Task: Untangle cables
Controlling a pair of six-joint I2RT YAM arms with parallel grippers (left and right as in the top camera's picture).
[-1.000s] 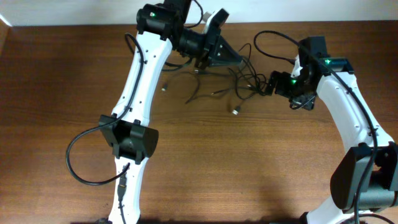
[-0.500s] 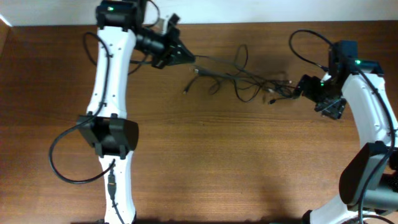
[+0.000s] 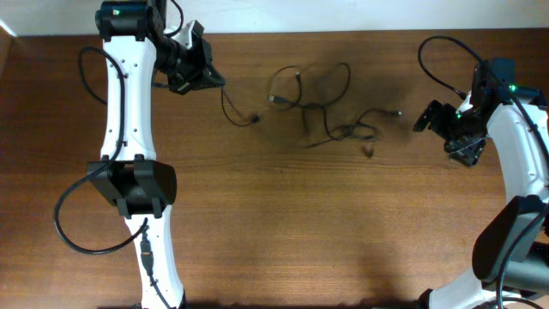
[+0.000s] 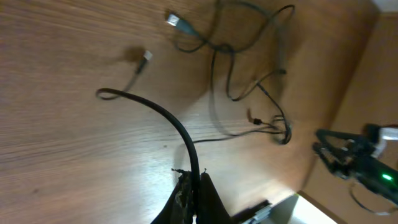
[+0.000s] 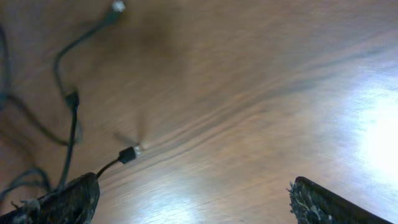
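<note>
The left gripper is pinched shut on one thin black cord. The cord hangs down from the fingertips in a curve and bends sharply over the wood; past that bend I cannot trace it. Beyond it, the other cables lie in a loose knot of loops on the middle of the surface, between the two arms. A silvery USB plug sits at the near edge of the knot. The right gripper is at the far side, jaws spread wide with nothing between them, and a small plug lies on the wood just ahead of its left finger.

These cords look light and limp, with only a little spring, so a pull on one will likely drag its neighbours along. The thin, smooth jackets may slide through a weak pinch. The best hold is probably just behind a plug, where the cord is thicker and stiffer. Sharp tugs there could strain the joint.
</note>
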